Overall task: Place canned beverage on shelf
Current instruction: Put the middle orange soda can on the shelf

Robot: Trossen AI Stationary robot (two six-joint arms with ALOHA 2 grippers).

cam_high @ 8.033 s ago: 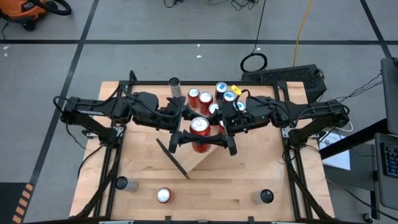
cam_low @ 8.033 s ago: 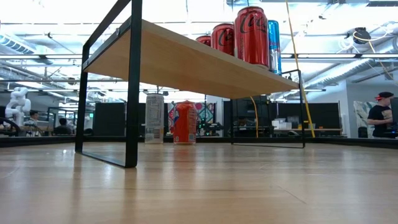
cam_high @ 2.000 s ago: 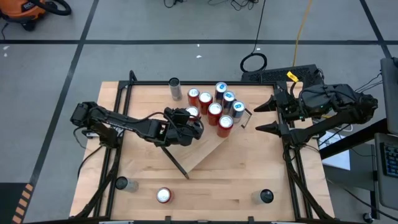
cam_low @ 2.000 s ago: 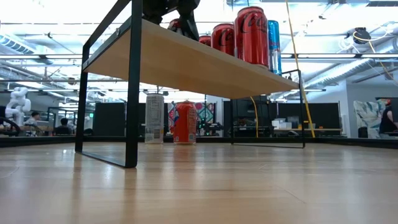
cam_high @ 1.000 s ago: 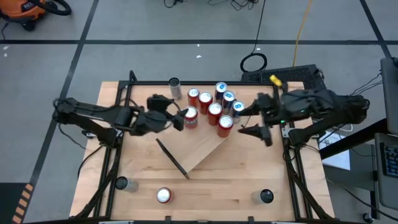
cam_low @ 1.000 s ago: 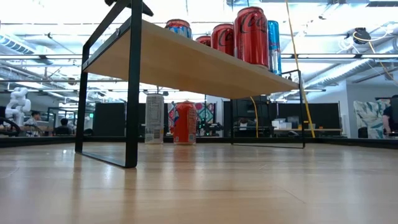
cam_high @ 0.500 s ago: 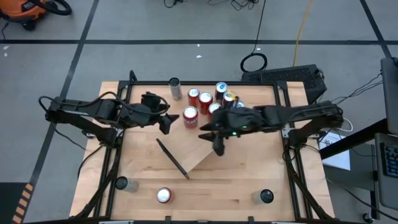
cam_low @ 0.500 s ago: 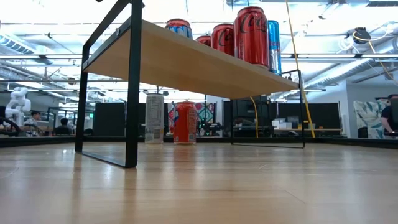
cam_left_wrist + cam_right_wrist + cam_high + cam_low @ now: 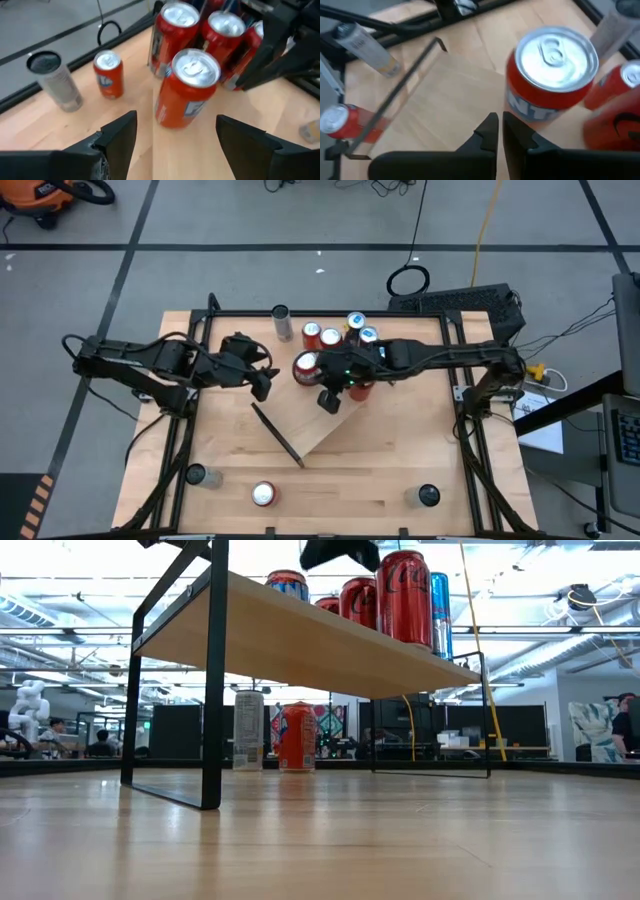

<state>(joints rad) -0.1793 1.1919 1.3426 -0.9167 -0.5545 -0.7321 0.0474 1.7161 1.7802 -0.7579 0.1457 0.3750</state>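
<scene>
While low view shows it, orange can tops shelf.

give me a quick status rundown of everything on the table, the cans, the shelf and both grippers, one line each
shelf: standing on the tabletop, several upright cans clustered at one end.
orange can: upright on the shelf, free of both grippers.
left gripper: open, empty, beside the orange can.
right gripper: shut, empty, over the shelf.
loose red can: upright on the tabletop, off the shelf.
</scene>
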